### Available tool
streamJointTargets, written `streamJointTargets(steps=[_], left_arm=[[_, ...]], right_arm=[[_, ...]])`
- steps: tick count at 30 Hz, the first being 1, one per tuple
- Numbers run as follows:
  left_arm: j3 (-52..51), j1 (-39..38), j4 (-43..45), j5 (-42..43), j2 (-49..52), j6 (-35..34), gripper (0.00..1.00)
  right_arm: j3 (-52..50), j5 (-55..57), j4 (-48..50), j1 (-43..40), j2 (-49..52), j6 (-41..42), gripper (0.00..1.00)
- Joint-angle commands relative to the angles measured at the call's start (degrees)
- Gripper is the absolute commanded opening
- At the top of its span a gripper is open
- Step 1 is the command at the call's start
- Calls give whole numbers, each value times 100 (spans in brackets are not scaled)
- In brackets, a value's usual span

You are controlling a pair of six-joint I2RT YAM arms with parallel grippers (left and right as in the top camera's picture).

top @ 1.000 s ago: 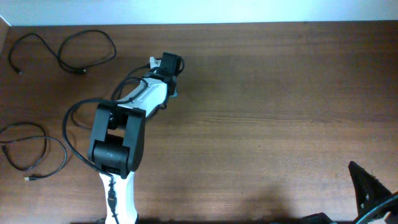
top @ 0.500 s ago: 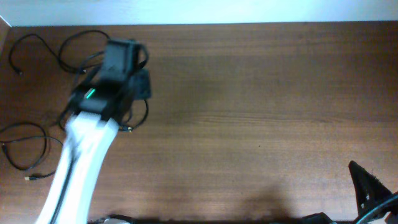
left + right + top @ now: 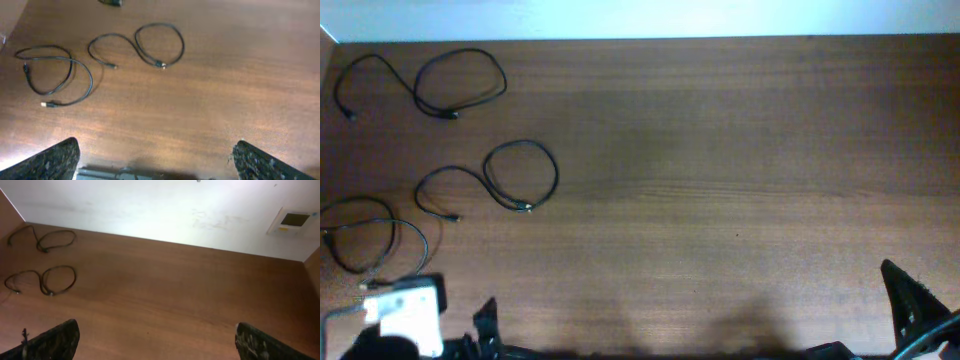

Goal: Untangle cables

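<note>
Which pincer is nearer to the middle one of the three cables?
Left. The left pincer is just toward the robot from the middle cable; the right pincer is far off to its right.

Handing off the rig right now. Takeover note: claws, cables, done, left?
Left claw open, empty. Right claw open, empty.
Cables, all on the left side in overhead: top-left cable, middle cable, lower-left cable, each in loose loops, apart from the others.
Done: looks untangled, none crosses another.
Left: likely nothing beyond a check.
</note>
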Motion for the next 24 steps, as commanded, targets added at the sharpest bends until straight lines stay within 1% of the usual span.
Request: streamJointTargets(steps=[1,4,6,8,12,13,14,17,22,24], left_arm=[[-151,321,17,170,-704,-31,99],[-398,680,129,170,-1652,-39,99],[-540,852,680,195,-2177,-37,99],[-774,951,1038,256,-2446,-37,99],[-1475,1088,1084,262,-2918,-39,99],[-1661,1139,1215,278,-3049,-39,99],[-1875,1200,1464,302,-3185,-39,99],[-2800,1307,2586,514,-3523,-37,99],[-4295,1307,3755,662,-3539,-37,99],[-5010,1307,4568,664,-3539,-37,99]], right_arm=[[2,50,-26,-42,-7,37,98],[2,50,-26,-42,-7,37,99],[2,50,-24,-42,-7,37,99],[2,50,-26,-42,-7,39,99],[2,50,-26,-42,-7,37,98],[2,50,-26,-42,-7,37,99],[2,50,-24,-42,-7,37,99],[2,50,-24,-42,-7,37,99],[2,50,-24,-42,-7,37,99],[2,50,-24,-42,-7,37,99]])
